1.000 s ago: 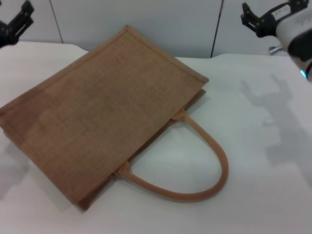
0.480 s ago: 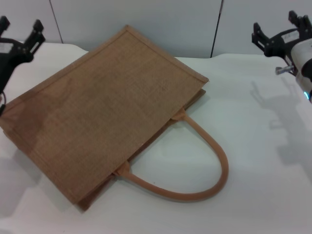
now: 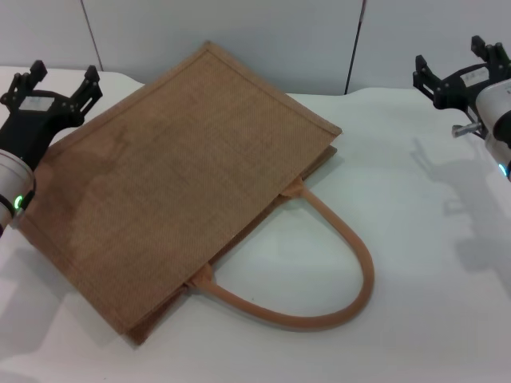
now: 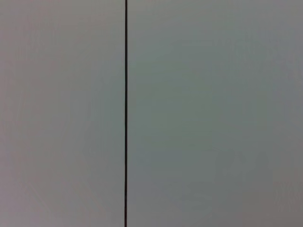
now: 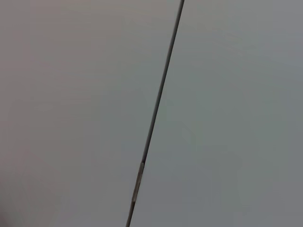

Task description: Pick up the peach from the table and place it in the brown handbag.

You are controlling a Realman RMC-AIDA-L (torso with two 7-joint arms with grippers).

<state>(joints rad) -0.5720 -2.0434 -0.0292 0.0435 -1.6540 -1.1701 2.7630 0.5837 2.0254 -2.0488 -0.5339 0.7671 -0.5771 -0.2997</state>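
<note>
White desk [image 3: 415, 263] before a pale panelled wall [image 4: 213, 113]; the brown handbag [image 3: 176, 183] lies flat across it, 1 loop handle [image 3: 351, 279] curving toward the robot; no peach visible; left tool [image 3: 54, 80] hangs above the bag's far-left corner, prongs apart; right tool [image 3: 455, 65] raised at far right, prongs apart.

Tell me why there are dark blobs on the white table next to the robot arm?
Head view: those are soft grey shadows on the table, cast near the right gripper; another falls on the brown handbag by the left gripper. Both wrist views show only a plain grey wall with one dark seam.
</note>
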